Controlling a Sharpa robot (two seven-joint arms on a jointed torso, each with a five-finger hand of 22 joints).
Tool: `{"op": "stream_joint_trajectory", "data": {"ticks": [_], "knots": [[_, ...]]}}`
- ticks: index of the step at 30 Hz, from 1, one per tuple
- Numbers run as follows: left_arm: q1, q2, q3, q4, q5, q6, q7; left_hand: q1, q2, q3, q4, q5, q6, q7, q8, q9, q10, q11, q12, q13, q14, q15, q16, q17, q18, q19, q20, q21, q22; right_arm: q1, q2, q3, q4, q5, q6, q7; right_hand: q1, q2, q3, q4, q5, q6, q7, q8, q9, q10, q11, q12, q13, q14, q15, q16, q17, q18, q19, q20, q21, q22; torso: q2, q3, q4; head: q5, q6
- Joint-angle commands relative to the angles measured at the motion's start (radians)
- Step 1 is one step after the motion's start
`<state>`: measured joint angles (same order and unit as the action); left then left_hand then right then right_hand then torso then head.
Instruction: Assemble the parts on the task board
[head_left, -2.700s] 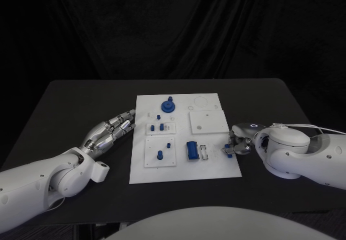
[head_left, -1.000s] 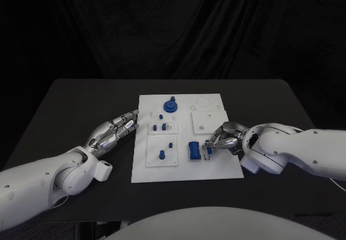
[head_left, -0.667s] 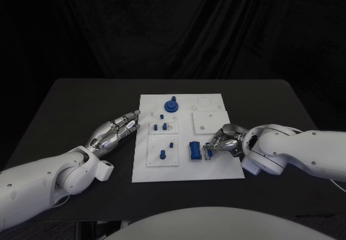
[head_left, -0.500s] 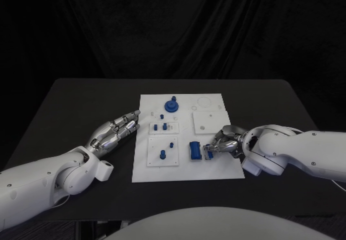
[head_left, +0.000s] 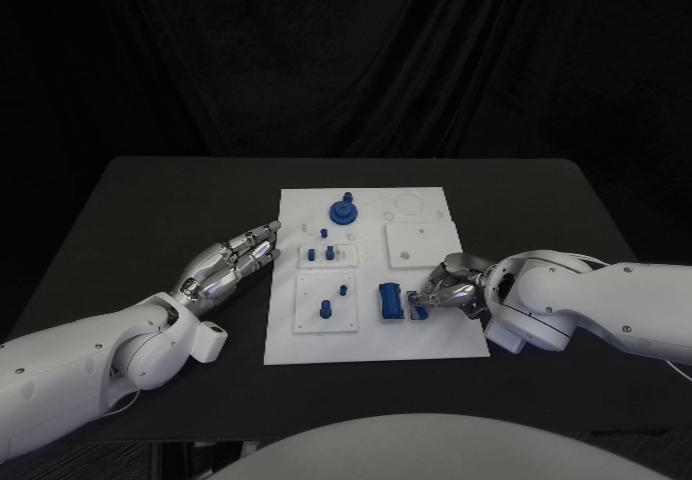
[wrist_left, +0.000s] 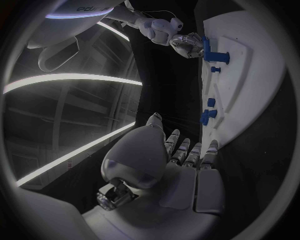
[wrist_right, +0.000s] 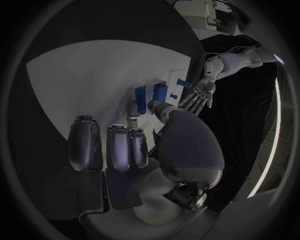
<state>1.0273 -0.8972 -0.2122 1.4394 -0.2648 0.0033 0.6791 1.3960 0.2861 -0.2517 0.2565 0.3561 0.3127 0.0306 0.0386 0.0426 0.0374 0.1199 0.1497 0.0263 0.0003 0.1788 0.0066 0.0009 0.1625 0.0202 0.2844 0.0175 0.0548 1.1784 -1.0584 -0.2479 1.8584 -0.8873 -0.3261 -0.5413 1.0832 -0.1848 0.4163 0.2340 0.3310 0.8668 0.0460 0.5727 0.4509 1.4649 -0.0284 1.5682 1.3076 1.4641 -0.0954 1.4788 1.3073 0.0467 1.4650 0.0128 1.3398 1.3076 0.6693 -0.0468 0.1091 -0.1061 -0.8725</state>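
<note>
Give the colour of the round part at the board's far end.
Blue round part, clearest in the head view.

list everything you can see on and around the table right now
black table: one, black, under everything
white task board plate: one, white, table middle
round blue knob part: one, blue, board's far end
blue block part: one, blue, near middle, beside the right hand
small blue peg parts: several, blue, on the board's left-side panels
left hand: silver, fingers straight, at the board's left edge
right hand: silver, fingertips at a small blue piece by the block
</note>
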Motion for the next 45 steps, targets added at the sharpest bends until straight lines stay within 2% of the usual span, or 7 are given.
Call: {"op": "stream_joint_trajectory", "data": {"ticks": [1,5,15,22,36,39,45], "knots": [[-0.002,0.002,0.001,0.001,0.006,0.011,0.032,0.011,0.002,0.008,-0.001,0.004,-0.003,0.001,0.001,0.000,-0.001,0.003,0.001,-0.001,0.000,0.005,-0.007,-0.001,0.014,-0.001,0.004,-0.003,-0.002,-0.003,0.001,0.000,-0.001,-0.009,0.014,0.001,-0.022,0.007,-0.058,0.023,-0.007,-0.006,0.009,-0.007,-0.004,0.106,0.007,0.003,0.263,0.065,0.009,-0.006,0.027,0.010,0.027,0.010,-0.006,0.187,0.000,-0.0001,-0.0003,-0.002,0.000],[-0.003,0.003,0.001,0.000,0.006,0.011,0.032,0.011,0.002,0.008,-0.001,0.004,-0.003,0.001,0.001,0.000,-0.001,0.003,0.001,-0.001,0.000,0.005,-0.007,-0.001,0.014,-0.001,0.004,-0.003,-0.002,-0.003,0.002,0.000,-0.003,-0.009,0.009,0.005,-0.029,0.030,-0.135,0.049,0.000,-0.008,0.010,-0.007,-0.008,0.106,0.008,0.003,0.263,0.064,0.010,-0.007,0.025,0.011,0.027,0.011,-0.008,0.186,0.000,-0.0001,-0.0001,-0.002,0.000],[-0.004,0.002,0.001,-0.001,0.006,0.012,0.030,0.011,0.002,0.008,-0.002,0.004,-0.002,0.001,0.001,0.001,-0.001,0.003,0.001,-0.001,0.000,0.005,-0.007,-0.001,0.014,-0.001,0.004,-0.003,-0.002,-0.003,-0.005,0.000,-0.003,-0.011,-0.012,0.018,-0.053,0.062,-0.189,0.057,-0.010,-0.007,0.009,-0.005,-0.012,0.106,0.007,0.003,0.263,0.064,0.010,-0.008,0.022,0.012,0.025,0.011,-0.013,0.185,-0.002,-0.0003,-0.0005,0.002,0.000],[-0.005,0.002,0.001,-0.001,0.006,0.012,0.031,0.011,0.002,0.009,-0.002,0.005,-0.003,0.001,0.001,0.000,-0.001,0.002,0.001,-0.001,0.000,0.007,-0.007,-0.001,0.013,-0.001,0.004,-0.003,-0.002,-0.003,-0.028,0.000,0.009,-0.090,-0.015,0.063,-0.043,0.061,-0.224,0.053,-0.038,-0.007,0.006,0.004,-0.010,0.106,0.005,0.003,0.263,0.063,0.008,-0.009,0.019,0.013,0.024,0.010,-0.019,0.183,-0.001,0.0000,0.0008,0.002,0.000],[-0.007,0.000,0.001,-0.002,0.006,0.010,0.032,0.011,0.002,0.009,-0.002,0.006,-0.003,0.001,0.001,0.001,-0.001,0.002,0.002,-0.001,0.000,0.008,-0.007,-0.001,0.013,-0.001,0.004,-0.003,-0.002,-0.031,-0.108,-0.001,0.071,-0.209,0.085,0.039,0.013,0.058,-0.324,0.060,-0.182,-0.005,-0.021,0.151,0.064,0.106,-0.018,0.003,0.263,0.067,-0.010,-0.002,0.034,0.010,0.030,-0.007,-0.005,0.188,0.000,-0.0002,0.0000,0.004,0.000],[-0.008,0.000,0.001,-0.002,0.006,0.010,0.032,0.011,0.002,0.009,-0.002,0.006,-0.003,0.001,0.001,0.001,-0.001,0.002,0.002,-0.001,0.000,0.008,-0.007,-0.001,0.013,-0.001,0.004,-0.003,-0.002,-0.039,-0.110,-0.001,0.073,-0.213,0.093,0.034,-0.006,0.048,-0.341,0.062,-0.266,-0.014,-0.028,0.194,0.090,0.106,-0.024,0.003,0.263,0.066,-0.016,-0.003,0.032,0.010,0.030,-0.012,-0.007,0.188,0.000,-0.0003,0.0003,0.004,0.000],[-0.011,-0.001,0.001,-0.002,0.006,0.009,0.033,0.012,0.001,0.010,-0.003,0.006,-0.003,0.001,0.001,0.001,-0.001,0.002,0.002,-0.001,0.000,0.008,-0.007,-0.001,0.013,-0.001,0.004,-0.003,-0.002,-0.047,-0.106,-0.001,0.076,-0.215,0.097,0.031,-0.036,0.029,-0.359,0.063,-0.282,-0.019,-0.032,0.211,0.100,0.106,-0.028,0.003,0.263,0.065,-0.020,-0.004,0.029,0.011,0.029,-0.016,-0.009,0.187,-0.001,-0.0005,0.0003,0.005,0.000]]}}
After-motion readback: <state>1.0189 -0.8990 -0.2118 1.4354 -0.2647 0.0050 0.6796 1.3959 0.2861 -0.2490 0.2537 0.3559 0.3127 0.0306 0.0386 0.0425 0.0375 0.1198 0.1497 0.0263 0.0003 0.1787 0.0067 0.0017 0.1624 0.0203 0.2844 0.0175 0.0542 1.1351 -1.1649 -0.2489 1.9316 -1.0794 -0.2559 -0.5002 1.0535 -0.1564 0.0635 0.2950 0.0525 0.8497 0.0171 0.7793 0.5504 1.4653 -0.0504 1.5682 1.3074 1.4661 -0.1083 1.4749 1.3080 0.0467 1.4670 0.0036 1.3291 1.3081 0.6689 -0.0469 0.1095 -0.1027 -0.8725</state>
